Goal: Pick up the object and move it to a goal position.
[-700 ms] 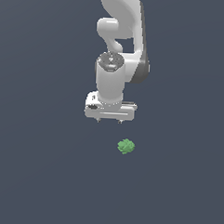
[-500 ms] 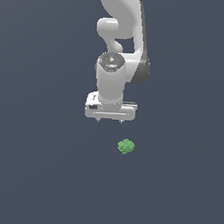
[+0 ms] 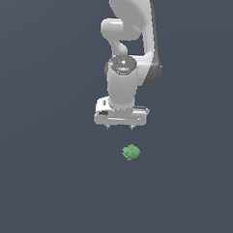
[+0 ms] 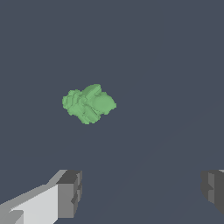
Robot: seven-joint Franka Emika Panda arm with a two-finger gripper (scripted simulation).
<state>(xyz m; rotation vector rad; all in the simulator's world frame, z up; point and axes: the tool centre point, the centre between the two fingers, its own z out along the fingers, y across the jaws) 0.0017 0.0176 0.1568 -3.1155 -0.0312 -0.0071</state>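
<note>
Overhead, in the exterior view, we see the white arm (image 3: 129, 46) reaching down from the top of the picture, with its claw (image 3: 120, 127) pointing downward over a plain dark grey-blue surface (image 3: 37, 182). Only two short finger stubs show beneath the claw's wide white body, set well apart from each other. The green blob (image 3: 131, 152) lies on the surface below the claw and slightly toward the exterior view's right of it, clearly apart from the fingers and untouched. It is small, lumpy and bright green, much smaller than the claw body above it.

Next, in the wrist view, we look down past the claw (image 4: 142, 190) at the same dark surface (image 4: 175, 65). Two dark grey fingertips (image 4: 70, 192) show at the edges of the picture, one with a white link behind it, the other partly cut off by the frame. They stand wide apart with nothing between them, so we read the claw as spread wide and holding nothing. The green blob (image 4: 89, 104) lies beyond the fingertips, nearer to the one with the white link, and not between the two.
</note>
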